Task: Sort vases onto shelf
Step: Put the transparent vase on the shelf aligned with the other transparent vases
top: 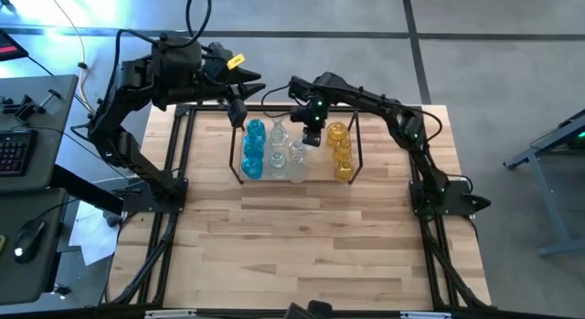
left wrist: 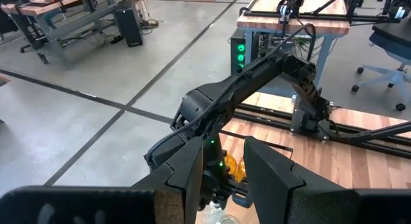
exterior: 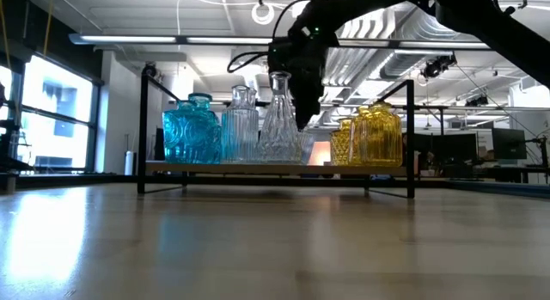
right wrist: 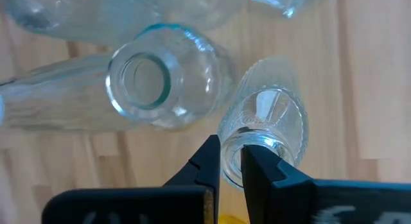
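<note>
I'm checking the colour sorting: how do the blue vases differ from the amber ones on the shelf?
The blue vases stand at one end of the shelf, the amber vases at the opposite end, with clear glass between. In the low view the front blue vase stands taller than the amber one. Both groups stand upright in a row, untouched by either gripper.

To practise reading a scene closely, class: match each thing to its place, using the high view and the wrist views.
Things:
1. blue vases
2. amber vases
3. ribbed clear vase
4. left gripper

Places:
A. end of the shelf nearer the right arm
B. above the shelf's back corner on the left arm's side, holding nothing
C. end of the shelf nearer the left arm
D. rim between the fingers of the right gripper

Pairs: 1-C, 2-A, 3-D, 4-B
</note>
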